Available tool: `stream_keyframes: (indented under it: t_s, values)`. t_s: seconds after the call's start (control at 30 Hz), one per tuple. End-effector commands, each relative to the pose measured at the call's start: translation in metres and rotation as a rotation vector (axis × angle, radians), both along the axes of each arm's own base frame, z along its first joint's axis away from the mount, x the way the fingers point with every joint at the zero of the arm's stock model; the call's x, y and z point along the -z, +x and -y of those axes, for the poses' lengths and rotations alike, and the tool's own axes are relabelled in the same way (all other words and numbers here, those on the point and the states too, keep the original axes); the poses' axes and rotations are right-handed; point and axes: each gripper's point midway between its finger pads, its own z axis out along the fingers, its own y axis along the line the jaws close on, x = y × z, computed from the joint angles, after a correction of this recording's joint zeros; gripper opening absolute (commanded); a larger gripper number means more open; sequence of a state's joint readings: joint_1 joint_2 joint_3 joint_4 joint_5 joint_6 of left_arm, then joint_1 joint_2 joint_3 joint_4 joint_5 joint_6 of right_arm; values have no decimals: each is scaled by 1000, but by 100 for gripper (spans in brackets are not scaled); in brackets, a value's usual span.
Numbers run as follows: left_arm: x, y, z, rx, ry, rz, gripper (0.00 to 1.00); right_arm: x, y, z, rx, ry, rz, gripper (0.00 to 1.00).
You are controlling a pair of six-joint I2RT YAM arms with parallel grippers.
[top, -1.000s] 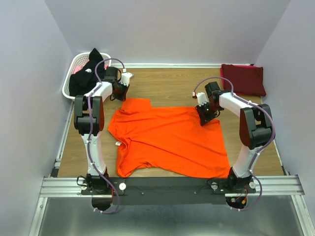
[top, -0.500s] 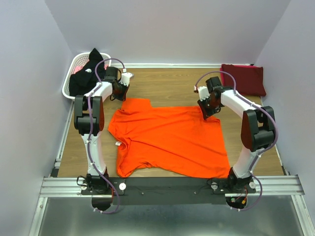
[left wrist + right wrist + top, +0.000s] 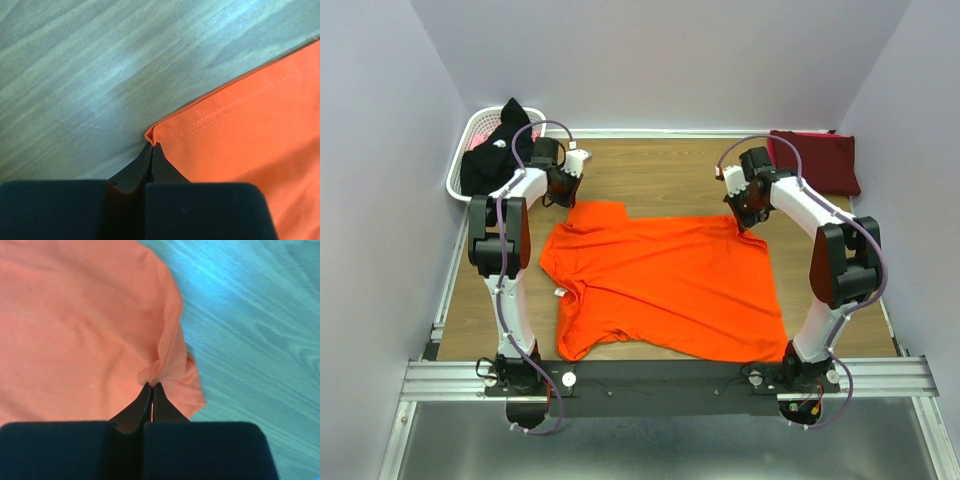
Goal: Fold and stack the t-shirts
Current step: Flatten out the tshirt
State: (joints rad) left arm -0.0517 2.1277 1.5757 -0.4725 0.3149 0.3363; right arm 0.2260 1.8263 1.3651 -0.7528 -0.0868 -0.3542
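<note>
The bright orange t-shirt lies spread flat in the middle of the table. My left gripper is shut on its far left corner, and the left wrist view shows the hemmed corner pinched at my left gripper's tips. My right gripper is shut on the far right corner, where a bunched fold of orange cloth meets my right gripper's tips. A dark maroon t-shirt lies folded at the far right. A black t-shirt hangs out of the basket.
The white slotted basket stands at the far left corner against the wall. Purple-grey walls close in the table on three sides. Bare wood shows behind the orange shirt.
My right gripper has closed on the orange shirt's far right corner and shifted slightly toward the back. The left arm has not moved.
</note>
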Motion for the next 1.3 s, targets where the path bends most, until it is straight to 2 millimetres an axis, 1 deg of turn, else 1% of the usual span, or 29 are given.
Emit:
stream_keyframes:
  t_s: [0.0, 0.03, 0.07, 0.13, 0.17, 0.23, 0.27, 0.33, 0.37, 0.43, 0.5, 0.53, 0.57, 0.67, 0.7, 0.77, 0.8, 1.07, 1.17, 1.2, 1.23, 1.27]
  values:
    - [-22, 0, 2, 23, -31, 44, 0, -12, 13, 20, -4, -74, 45, 2]
    - [-22, 0, 2, 25, -34, 41, 0, -10, 14, 21, -2, -74, 40, 6]
    - [-20, -1, 3, 23, -36, 34, 0, -9, 18, 22, 1, -70, 41, 12]
    - [-17, -2, 3, 23, -42, 29, 0, -3, 23, 25, 11, -73, 29, 16]
    - [-18, -1, 3, 24, -41, 33, 0, -8, 30, 25, 15, -71, 48, 26]
    - [-18, -1, 3, 22, -40, 33, 0, -12, 37, 28, 40, -56, 57, 34]
    - [-17, -2, 3, 24, -41, 32, 0, -13, 38, 25, 43, -33, 57, 39]
    - [-17, -1, 3, 24, -40, 32, 0, -14, 40, 23, 42, -13, 54, 45]
    - [-16, -1, 3, 25, -39, 31, 0, -11, 39, 22, 39, -2, 40, 51]
    - [-15, -1, 3, 25, -40, 27, 0, -6, 38, 21, 37, 2, 24, 55]
    - [-14, -2, 4, 25, -42, 22, 0, 0, 38, 24, 45, -5, 9, 56]
    - [-12, -3, 4, 25, -42, 19, 0, 0, 42, 26, 52, -6, 14, 56]
    - [-12, -3, 3, 25, -40, 21, 0, 5, 44, 33, 64, -11, 4, 55]
    - [-10, -3, 3, 25, -40, 17, 0, 4, 59, 46, 101, 2, 19, 52]
    - [-8, -3, 3, 24, -38, 12, 0, 9, 63, 54, 124, 14, 6, 52]
    - [-9, -2, 3, 23, -39, 15, 0, 11, 71, 60, 133, 21, 11, 49]
    - [-8, -2, 3, 22, -38, 13, 0, 13, 72, 65, 136, 21, 7, 49]
    - [-4, -2, 2, 20, -33, 3, 0, 41, 67, 69, 131, 57, -63, 45]
    - [-3, -2, 1, 19, -29, 2, 0, 39, 71, 67, 138, 78, -58, 45]
    - [-3, -3, 1, 18, -25, -1, 0, 38, 73, 75, 162, 97, -58, 45]
    - [-2, -3, 0, 19, -21, 1, 0, 34, 77, 76, 167, 105, -46, 45]
    - [-2, -3, 0, 20, -19, 0, 0, 32, 76, 76, 165, 110, -51, 46]
